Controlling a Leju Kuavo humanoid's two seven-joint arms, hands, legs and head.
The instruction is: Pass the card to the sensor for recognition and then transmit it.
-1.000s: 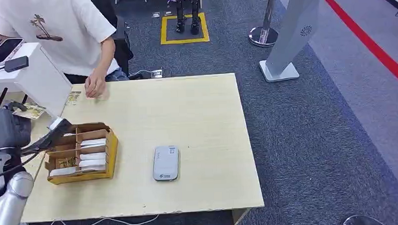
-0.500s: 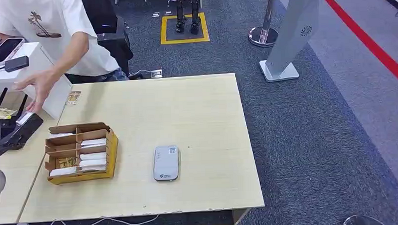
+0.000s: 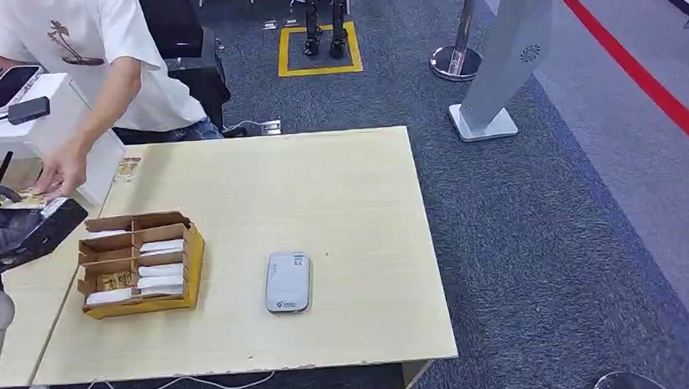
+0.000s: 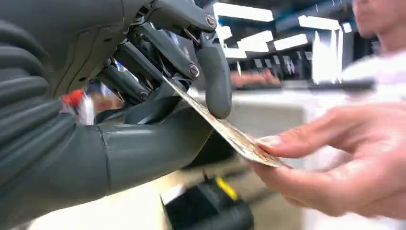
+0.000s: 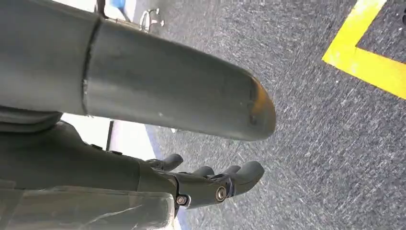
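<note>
My left hand [image 3: 24, 230] is out past the table's left edge, beside the cardboard box [image 3: 140, 262]. In the left wrist view it [image 4: 143, 96] pinches a thin patterned card [image 4: 225, 130] between thumb and a finger. A person's hand [image 4: 335, 163] grips the card's free end, and in the head view that hand [image 3: 61, 178] reaches down to the card [image 3: 31, 199]. The grey-white sensor [image 3: 288, 282] lies flat in the middle of the table. My right hand [image 5: 215, 184] hangs over the carpet with its fingers loosely bent and nothing in it.
The box holds several white cards in compartments. A person in a white T-shirt [image 3: 102, 47] sits at the table's far left corner, by a white counter [image 3: 53, 118] with a phone. A small card [image 3: 126, 169] lies at the table's far left. Grey carpet lies to the right.
My left hand has swung left, away from the box and off the table's edge. The person's hand left the tabletop and came across to take hold of the card's end.
</note>
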